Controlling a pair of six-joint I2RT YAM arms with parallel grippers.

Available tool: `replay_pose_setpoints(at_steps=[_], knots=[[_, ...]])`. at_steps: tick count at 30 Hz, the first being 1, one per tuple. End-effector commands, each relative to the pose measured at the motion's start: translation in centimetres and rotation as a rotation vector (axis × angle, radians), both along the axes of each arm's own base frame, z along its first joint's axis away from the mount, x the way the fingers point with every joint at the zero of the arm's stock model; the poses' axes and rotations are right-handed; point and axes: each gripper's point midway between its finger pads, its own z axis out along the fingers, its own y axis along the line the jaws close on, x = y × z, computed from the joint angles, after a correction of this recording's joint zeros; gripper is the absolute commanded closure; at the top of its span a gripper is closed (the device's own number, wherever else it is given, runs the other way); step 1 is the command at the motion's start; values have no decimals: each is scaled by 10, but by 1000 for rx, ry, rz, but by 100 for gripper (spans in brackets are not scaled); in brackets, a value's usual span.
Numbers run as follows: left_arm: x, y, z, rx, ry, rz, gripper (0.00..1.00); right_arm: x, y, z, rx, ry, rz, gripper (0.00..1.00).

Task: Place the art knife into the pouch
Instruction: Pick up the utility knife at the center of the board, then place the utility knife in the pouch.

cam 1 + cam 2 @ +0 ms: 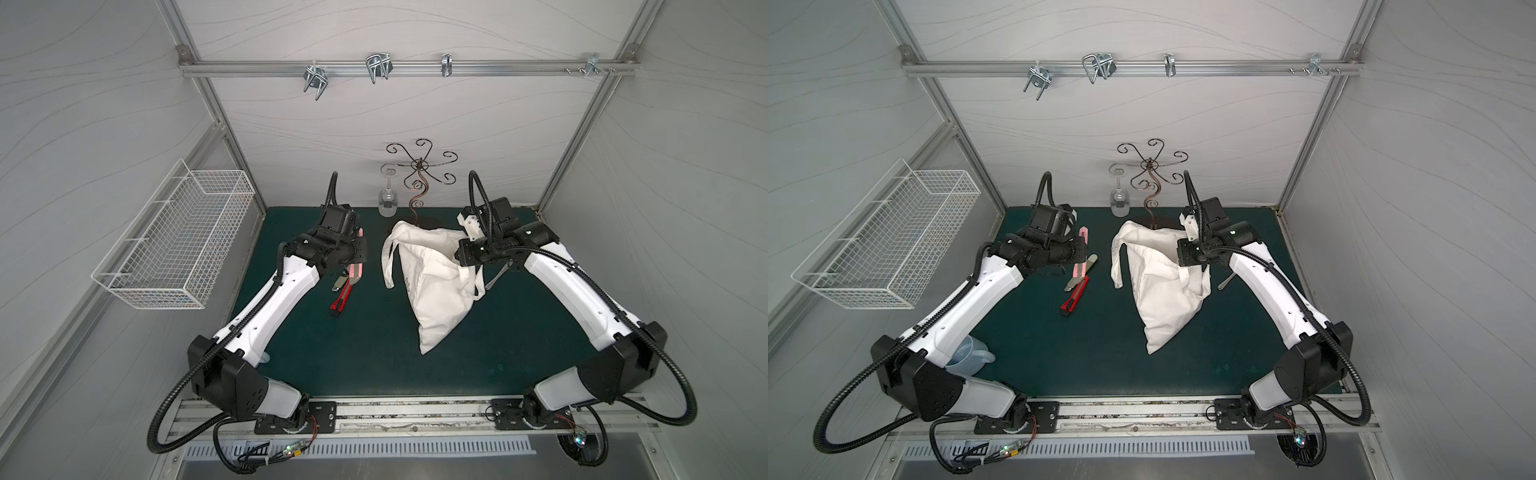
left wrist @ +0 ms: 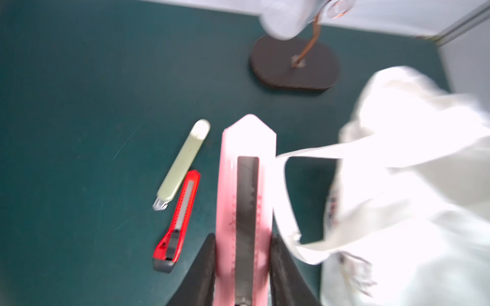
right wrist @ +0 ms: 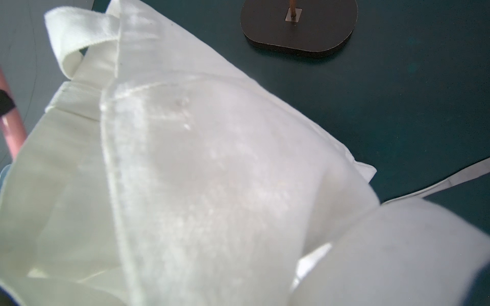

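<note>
1. Okay so, the left gripper [image 2: 243, 239] has its jaws clamped on the pink art knife [image 2: 226, 185], with one black finger on each long side. The dark slider faces the wrist camera and the pointed end sticks out ahead.
2. In both top views the art knife [image 1: 1080, 270] is over the green mat [image 1: 1100, 353], just left of the pouch [image 1: 1163, 291] and outside it.
3. A pale green knife [image 2: 183, 164] and a red knife [image 2: 180, 214] lie on the mat side by side, close together.
4. The right gripper [image 1: 462, 257] has its fingers hidden in cloth, jaws together. It's pinching the pouch's upper edge, so the bag is pulled up like a tent with its bottom corner resting on the mat.
5. One loop handle [image 1: 388, 266] hangs on the knife side, near the held knife.
6. At the back there's a wire stand on a dark base [image 3: 299, 26], with a wine glass [image 1: 387, 199] hanging upside down from it. A white wire basket [image 1: 174, 241] hangs on the left wall.
</note>
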Motion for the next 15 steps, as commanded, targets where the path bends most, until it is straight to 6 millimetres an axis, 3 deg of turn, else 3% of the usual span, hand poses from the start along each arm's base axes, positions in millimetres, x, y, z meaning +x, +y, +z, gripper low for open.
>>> replay_pose_setpoints(at_steps=[1, 5, 8, 15], knots=[[11, -31, 73, -100, -195, -62, 67, -13, 2, 6, -5, -9, 29, 100], [11, -67, 119, -174, -328, -157, 66, -15, 3, 5, -10, -7, 35, 100], [12, -96, 142, -224, -412, -237, 63, -18, 5, 6, 0, -3, 45, 100], [15, -156, 165, -301, -550, -399, 62, -24, 9, 9, 26, 2, 64, 100]])
